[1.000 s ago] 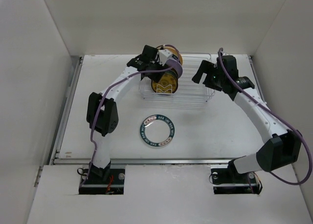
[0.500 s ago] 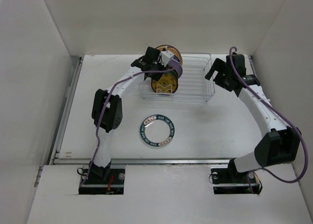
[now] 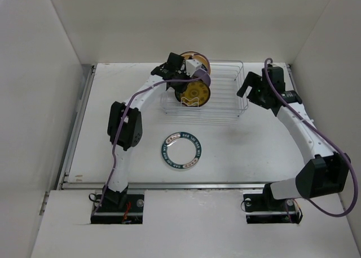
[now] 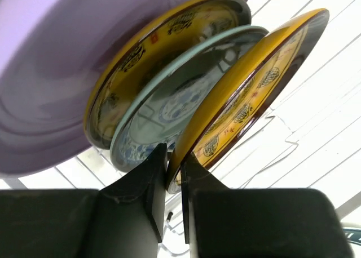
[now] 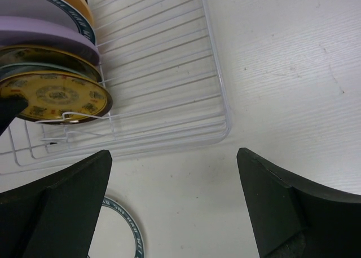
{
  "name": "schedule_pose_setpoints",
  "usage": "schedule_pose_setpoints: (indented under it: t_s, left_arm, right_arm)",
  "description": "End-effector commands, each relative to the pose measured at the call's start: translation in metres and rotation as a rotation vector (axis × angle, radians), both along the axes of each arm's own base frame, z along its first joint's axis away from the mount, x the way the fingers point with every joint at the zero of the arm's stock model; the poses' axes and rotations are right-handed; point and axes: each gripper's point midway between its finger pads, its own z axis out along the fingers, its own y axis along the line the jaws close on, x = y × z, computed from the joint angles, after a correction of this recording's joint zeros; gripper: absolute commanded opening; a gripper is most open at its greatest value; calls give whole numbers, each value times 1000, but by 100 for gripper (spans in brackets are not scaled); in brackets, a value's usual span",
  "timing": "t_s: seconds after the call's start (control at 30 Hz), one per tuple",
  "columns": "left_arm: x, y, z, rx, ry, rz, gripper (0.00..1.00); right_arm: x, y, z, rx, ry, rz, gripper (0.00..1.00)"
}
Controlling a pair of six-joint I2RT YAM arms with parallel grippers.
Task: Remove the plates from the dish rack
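Unloaded: one teal-rimmed white plate (image 3: pixel 180 151), flat on bench (image 3: pixel 254 151). Remaining: several upright plates (image 5: pixel 45 32) in white wire dish rack (image 3: pixel 225 100). Left jaws clamped on frontmost yellow gold-patterned plate (image 4: pixel 248 94); right jaws apart, empty.

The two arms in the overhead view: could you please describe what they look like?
Both the left arm and right arm have slim white links, bulky black joint housings and black bases. A purple cable trails along each. The wrist views show matte black, wedge-shaped fingers.
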Motion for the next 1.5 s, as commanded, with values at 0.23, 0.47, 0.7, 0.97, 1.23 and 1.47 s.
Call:
schedule_pose_setpoints:
  t_s: [0.23, 0.47, 0.7, 0.97, 1.23, 1.47]
  left_arm:
    - [-9, 15, 76, -71, -63, 116, 0]
    - [-16, 16, 151, -203, -153, 146, 0]
    - [-34, 19, 165, -237, -99, 168, 0]
    - [-74, 65, 199, -232, -80, 241, 0]
    - [-94, 199, 163, -162, 81, 458, 0]
    - [-136, 264, 94, -247, 364, 654, 0]
  right_arm:
    - [-1, 13, 24, 41, -80, 83, 98]
    - [-8, 31, 35, 99, -141, 187, 98]
    - [-16, 60, 50, 172, -249, 370, 98]
    - [0, 85, 64, 229, -253, 502, 98]
    - [39, 112, 42, 243, -184, 610, 89]
    - [81, 136, 32, 116, -202, 629, 86]
